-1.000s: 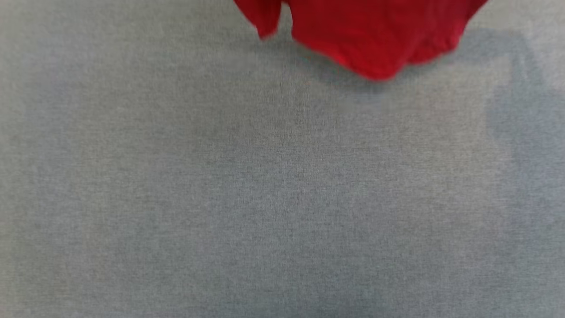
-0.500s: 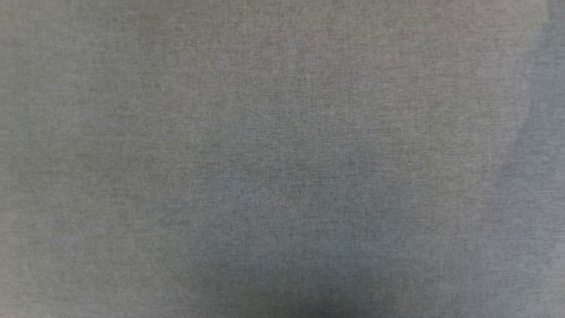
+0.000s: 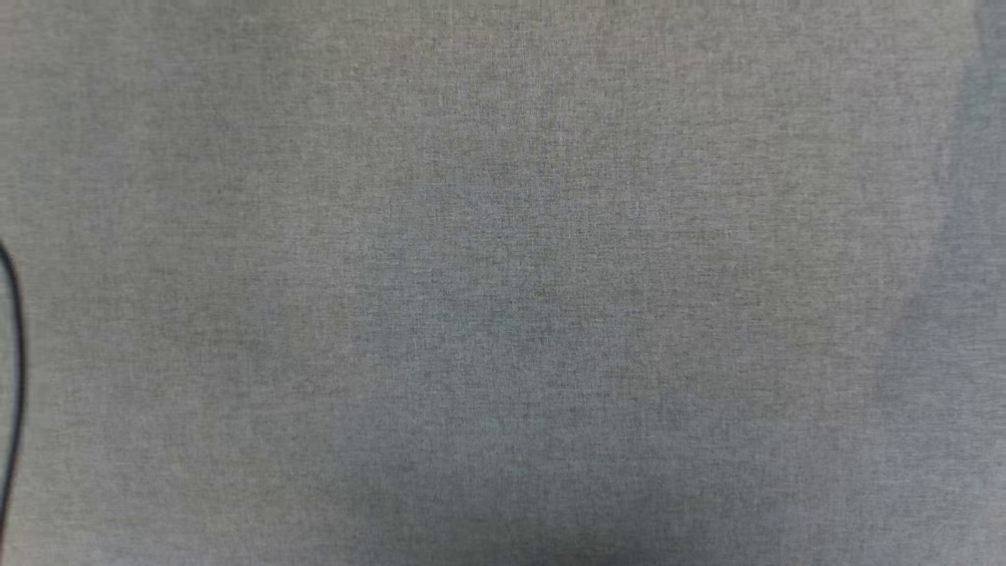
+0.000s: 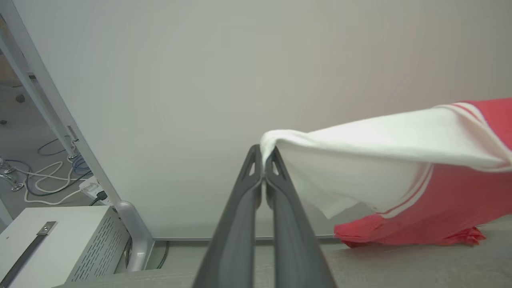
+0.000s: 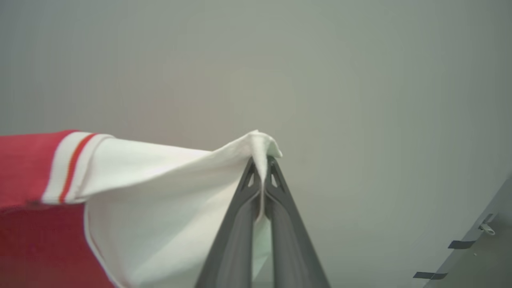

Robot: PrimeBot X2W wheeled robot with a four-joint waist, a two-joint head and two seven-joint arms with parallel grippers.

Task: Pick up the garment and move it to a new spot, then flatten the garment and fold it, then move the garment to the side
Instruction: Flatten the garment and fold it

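Observation:
The garment (image 4: 400,168) is red with white sleeves and striped trim, and it hangs lifted in the air. In the left wrist view my left gripper (image 4: 263,154) is shut on the tip of one white sleeve; the red body droops to the right and its hem touches the grey table (image 4: 400,264). In the right wrist view my right gripper (image 5: 262,160) is shut on the tip of the other white sleeve of the garment (image 5: 160,192), which stretches away to the left. The print is hidden.
The head view looks down on the grey cloth-covered table (image 3: 503,283), with a thin black cable (image 3: 16,369) at its left edge. A pale wall (image 4: 200,80) stands behind the table. Left of it are a white metal cabinet (image 4: 60,240) and floor cables (image 4: 44,184).
A second ago the garment's red hem hung at the top of the head view; it has since left that view. A black cable has come in at the left edge.

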